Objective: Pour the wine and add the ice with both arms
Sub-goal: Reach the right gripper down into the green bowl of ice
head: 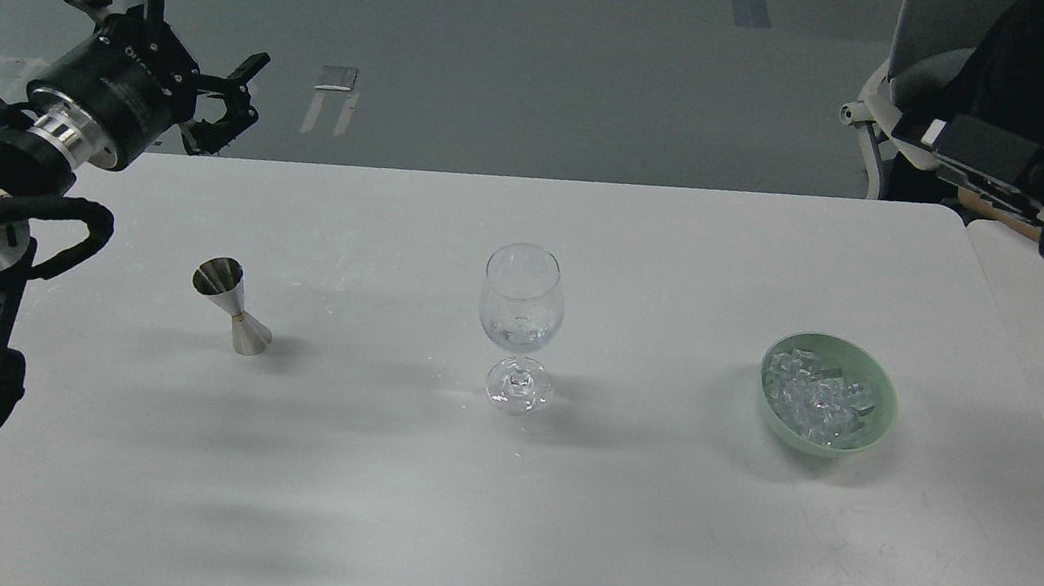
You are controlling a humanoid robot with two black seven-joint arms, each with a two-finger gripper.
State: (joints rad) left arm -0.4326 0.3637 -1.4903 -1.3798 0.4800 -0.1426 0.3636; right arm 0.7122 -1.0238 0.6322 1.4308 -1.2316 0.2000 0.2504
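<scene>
- White tabletop [491, 531] carries jigger [234, 307], wine glass [520, 323], bowl [828, 394] of ice [816, 392].
- Left hand [178, 36]: spread wide, empty.
- Right hand: in view at upper right.
- Risk: tipping the narrow jigger during grasp.

Standing upright at the middle of the white table [610, 547]: a clear stemmed wine glass [520, 325]. Sitting well to its left, a steel jigger [232, 305], also upright. Holding a heap of ice cubes [817, 397] at right, a pale green bowl [867, 431]. Hovering above the far left corner with jaws spread and empty, the left gripper [204, 29]. Reaching in from upper right, the right gripper [940, 146], fingers indistinct.
</scene>
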